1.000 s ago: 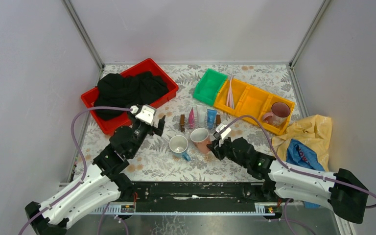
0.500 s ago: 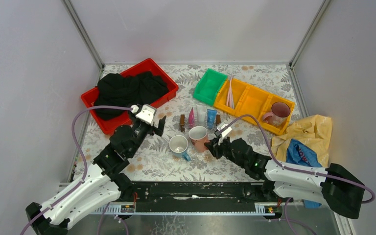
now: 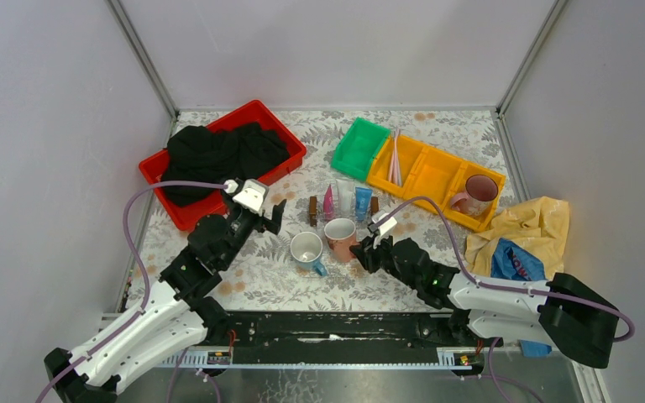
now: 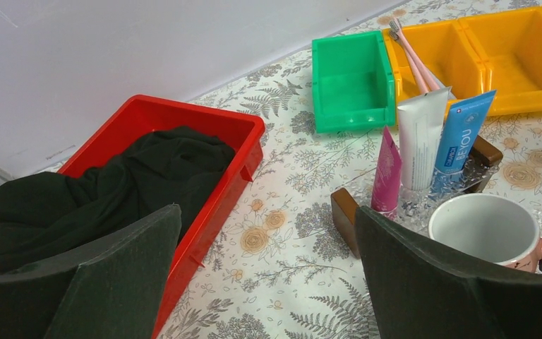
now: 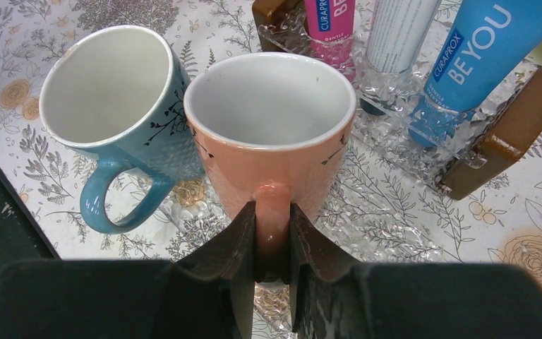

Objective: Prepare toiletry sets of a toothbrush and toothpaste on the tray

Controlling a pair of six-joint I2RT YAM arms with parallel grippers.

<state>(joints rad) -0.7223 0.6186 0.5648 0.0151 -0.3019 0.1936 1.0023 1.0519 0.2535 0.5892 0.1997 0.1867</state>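
My right gripper [image 3: 359, 250] [image 5: 273, 212] is shut on the handle of the pale pink mug [image 3: 339, 231] [image 5: 272, 134], which stands upright. The white-blue mug [image 3: 306, 248] [image 5: 113, 92] stands touching its left side. Behind them a clear holder holds three toothpaste tubes: magenta [image 3: 328, 201] [image 5: 332, 18], white [image 3: 345, 197] [image 5: 395, 28] and blue [image 3: 362, 201] [image 5: 466, 56]. Pale toothbrushes [image 3: 395, 158] [image 4: 413, 60] lie in the yellow tray [image 3: 432, 172], with the dark pink mug [image 3: 477, 191] at its right end. My left gripper [image 3: 273, 214] [image 4: 267, 212] is open and empty, left of the mugs.
A red bin [image 3: 285, 138] with black cloth sits at the back left. A green bin [image 3: 359, 149] adjoins the yellow tray. A yellow bag [image 3: 529, 227] with a blue item [image 3: 512, 264] lies at the right. Brown blocks [image 3: 312, 210] end the tube holder.
My right gripper has shifted the pale pink mug slightly left and away, closer to the tube holder and the white-blue mug. The left arm has not moved.
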